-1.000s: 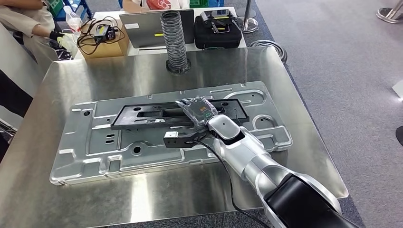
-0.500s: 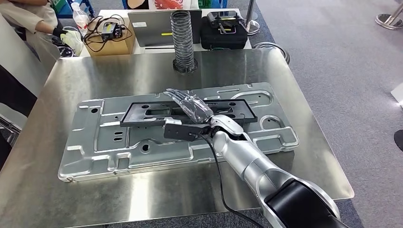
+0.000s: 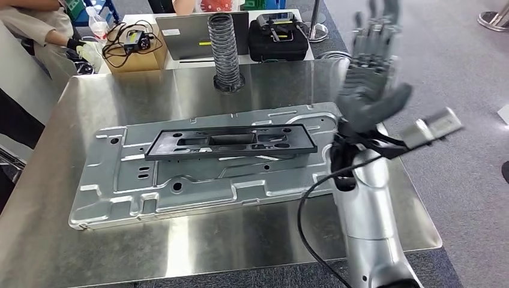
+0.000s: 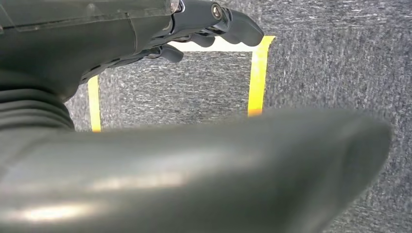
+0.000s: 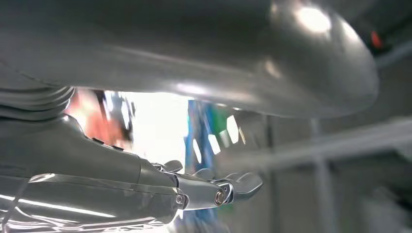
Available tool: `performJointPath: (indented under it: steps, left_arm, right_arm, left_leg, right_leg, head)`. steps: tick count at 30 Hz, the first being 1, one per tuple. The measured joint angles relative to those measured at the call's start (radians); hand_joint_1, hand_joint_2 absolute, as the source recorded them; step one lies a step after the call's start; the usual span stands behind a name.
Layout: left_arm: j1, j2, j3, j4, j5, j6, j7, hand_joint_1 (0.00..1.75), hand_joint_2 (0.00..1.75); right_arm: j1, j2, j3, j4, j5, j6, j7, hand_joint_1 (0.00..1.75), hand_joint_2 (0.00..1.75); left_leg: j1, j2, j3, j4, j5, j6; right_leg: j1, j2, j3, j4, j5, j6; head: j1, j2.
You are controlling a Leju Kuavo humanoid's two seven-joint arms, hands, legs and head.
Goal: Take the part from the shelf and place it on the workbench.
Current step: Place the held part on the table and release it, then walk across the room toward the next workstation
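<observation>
Lying flat on the shiny steel desk (image 3: 120,240), the large stamped grey metal panel (image 3: 198,183) carries the long black plastic frame part (image 3: 231,143) along its upper half, so the placing looks done. To the right, the right hand (image 3: 369,72) is raised well above the desk, fingers apart, holding nothing. The left hand (image 4: 214,26) hangs over grey carpet, fingers extended, holding nothing.

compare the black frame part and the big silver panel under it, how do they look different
The black frame part is matte, dark and narrow; the silver panel is shiny grey metal, much longer and wider. The black frame part lies on top, the silver panel rests directly on the steel workbench. Both lie flat and have stamped cutouts. The right hand is raised, holding neither.
</observation>
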Motion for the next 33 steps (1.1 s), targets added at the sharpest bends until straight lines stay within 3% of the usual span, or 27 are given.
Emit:
performJointPath:
  steps: [2,5,7,10,11,12,14,16,17,18,20,21,22,25,26,27,29,30,32,33]
  left_arm:
    - [-0.001,-0.001,0.003,0.000,0.001,0.000,0.002,0.00,0.00]
    - [-0.001,-0.002,0.006,0.000,0.002,0.000,0.006,0.00,0.00]
    - [-0.003,-0.002,0.007,0.000,0.000,-0.002,0.007,0.00,0.00]
    - [-0.008,0.000,0.007,0.000,-0.002,-0.005,0.006,0.00,0.00]
    - [-0.009,0.001,0.007,-0.001,-0.003,-0.005,0.006,0.00,0.00]
    - [-0.009,0.001,0.007,-0.001,-0.004,-0.005,0.006,0.00,0.00]
    - [-0.009,0.002,0.006,-0.002,-0.007,-0.006,0.006,0.00,0.00]
    - [-0.010,0.002,0.006,-0.003,-0.011,-0.007,0.005,0.00,0.00]
    - [-0.010,0.003,0.006,-0.003,-0.013,-0.007,0.005,0.00,0.00]
    - [-0.011,0.003,0.006,-0.003,-0.014,-0.007,0.004,0.00,0.00]
    - [-0.011,0.005,0.006,-0.004,-0.015,-0.007,0.003,0.00,0.00]
    - [-0.010,0.006,0.006,-0.004,-0.014,-0.007,0.003,0.00,0.00]
    - [-0.008,0.007,0.007,-0.004,-0.014,-0.007,0.004,0.00,0.00]
    - [-0.004,0.007,0.007,-0.004,-0.013,-0.007,0.004,0.00,0.00]
    - [-0.004,0.007,0.007,-0.004,-0.012,-0.007,0.004,0.00,0.00]
    - [-0.005,0.007,0.008,-0.004,-0.012,-0.006,0.004,0.00,0.00]
    - [-0.005,0.007,0.008,-0.004,-0.013,-0.006,0.004,0.00,0.00]
    - [-0.005,0.008,0.009,-0.005,-0.013,-0.006,0.004,0.00,0.00]
    - [-0.008,0.008,0.009,-0.006,-0.014,-0.006,0.003,0.00,0.00]
    - [-0.010,0.008,0.009,-0.007,-0.015,-0.006,0.002,0.00,0.00]
  right_arm:
    - [0.067,-0.033,-0.028,-0.113,0.053,-0.062,-0.006,0.00,0.00]
    - [0.173,-0.100,-0.042,-0.228,0.121,-0.156,-0.006,0.00,0.00]
    - [0.230,-0.145,-0.044,-0.275,0.152,-0.215,-0.006,0.00,0.00]
    - [0.314,-0.204,-0.045,-0.312,0.177,-0.297,-0.006,0.00,0.00]
    - [0.342,-0.220,-0.046,-0.315,0.189,-0.329,-0.006,0.00,0.00]
    - [0.366,-0.235,-0.047,-0.317,0.202,-0.361,-0.006,0.00,0.00]
    - [0.401,-0.259,-0.048,-0.322,0.226,-0.415,-0.005,0.00,0.00]
    - [0.422,-0.278,-0.049,-0.328,0.247,-0.440,-0.005,0.00,0.00]
    - [0.430,-0.283,-0.050,-0.332,0.256,-0.443,-0.005,0.00,0.00]
    - [0.438,-0.287,-0.052,-0.335,0.265,-0.447,-0.005,0.00,0.00]
    - [0.462,-0.293,-0.055,-0.338,0.278,-0.460,-0.005,0.00,0.00]
    - [0.479,-0.296,-0.057,-0.338,0.282,-0.469,-0.005,0.00,0.00]
    - [0.496,-0.298,-0.057,-0.338,0.285,-0.477,-0.005,0.00,0.00]
    - [0.536,-0.300,-0.058,-0.333,0.297,-0.491,-0.005,0.00,0.00]
    - [0.548,-0.300,-0.059,-0.330,0.300,-0.493,-0.005,0.00,0.00]
    - [0.560,-0.300,-0.061,-0.327,0.304,-0.493,-0.005,0.00,0.00]
    - [0.584,-0.300,-0.067,-0.319,0.311,-0.494,-0.005,0.00,0.00]
    - [0.595,-0.300,-0.070,-0.316,0.315,-0.494,-0.005,0.00,0.00]
    - [0.616,-0.300,-0.078,-0.312,0.323,-0.496,-0.005,0.00,0.00]
    - [0.627,-0.300,-0.082,-0.311,0.326,-0.497,-0.005,0.00,0.44]
  left_leg:
    - [-0.002,-0.002,0.032,-0.064,0.015,0.008]
    - [-0.005,-0.002,0.026,-0.066,0.028,0.029]
    - [-0.004,0.002,0.015,-0.073,0.044,0.046]
    - [-0.006,0.006,-0.016,-0.074,0.066,0.057]
    - [-0.007,0.007,-0.027,-0.073,0.074,0.057]
    - [-0.008,0.007,-0.039,-0.072,0.082,0.057]
    - [-0.011,0.007,-0.061,-0.069,0.100,0.053]
    - [-0.014,0.006,-0.074,-0.069,0.116,0.046]
    - [-0.014,0.006,-0.074,-0.071,0.124,0.041]
    - [-0.014,0.006,-0.073,-0.074,0.133,0.035]
    - [-0.012,0.005,-0.073,-0.084,0.149,0.022]
    - [-0.012,0.004,-0.080,-0.079,0.139,0.017]
    - [-0.012,0.003,-0.091,-0.058,0.108,0.013]
    - [-0.011,0.003,-0.136,0.118,-0.051,0.007]
    - [-0.011,0.003,-0.141,0.177,-0.074,0.007]
    - [-0.011,0.003,-0.132,0.209,-0.070,0.007]
    - [-0.012,0.003,-0.064,0.174,-0.013,0.013]
    - [-0.013,0.003,-0.008,0.109,0.000,0.018]
    - [-0.018,0.002,0.093,-0.035,-0.021,0.026]
    - [-0.021,0.002,0.119,-0.080,-0.039,0.030]
  right_leg:
    - [0.003,0.002,-0.005,0.007,0.001,0.013]
    - [0.000,0.005,-0.011,0.009,0.004,0.033]
    - [-0.006,0.008,-0.032,0.054,-0.044,0.045]
    - [-0.010,0.009,-0.096,0.242,-0.169,0.056]
    - [-0.010,0.009,-0.101,0.284,-0.183,0.057]
    - [-0.010,0.009,-0.090,0.291,-0.175,0.057]
    - [-0.009,0.009,-0.010,0.198,-0.127,0.049]
    - [-0.003,0.008,0.098,0.048,-0.110,0.035]
    - [0.001,0.008,0.132,-0.001,-0.111,0.029]
    - [0.005,0.008,0.146,-0.026,-0.113,0.025]
    - [0.006,0.006,0.137,-0.035,-0.093,0.014]
    - [0.004,0.003,0.128,-0.038,-0.081,0.008]
    - [0.002,0.000,0.116,-0.041,-0.068,0.002]
    - [0.003,-0.003,0.068,-0.041,-0.030,-0.009]
    - [0.004,-0.003,0.050,-0.039,-0.018,-0.010]
    - [0.006,-0.003,0.032,-0.035,-0.006,-0.009]
    - [0.008,-0.003,-0.004,-0.024,0.013,-0.006]
    - [0.009,-0.003,-0.020,-0.017,0.021,-0.004]
    - [0.011,-0.004,-0.039,-0.004,0.035,0.004]
    - [0.010,-0.005,-0.043,-0.002,0.042,0.010]
  head:
    - [0.001,0.000]
    - [0.001,0.000]
    - [0.003,0.000]
    - [0.005,0.000]
    - [0.005,0.000]
    - [0.005,0.000]
    - [0.006,0.000]
    - [0.006,0.000]
    - [0.007,0.000]
    - [0.009,0.000]
    - [0.013,0.000]
    - [0.015,0.000]
    - [0.013,0.000]
    - [0.006,0.000]
    - [0.006,0.000]
    - [0.005,0.000]
    - [0.006,0.000]
    - [0.006,0.000]
    - [0.006,0.000]
    - [0.006,0.000]
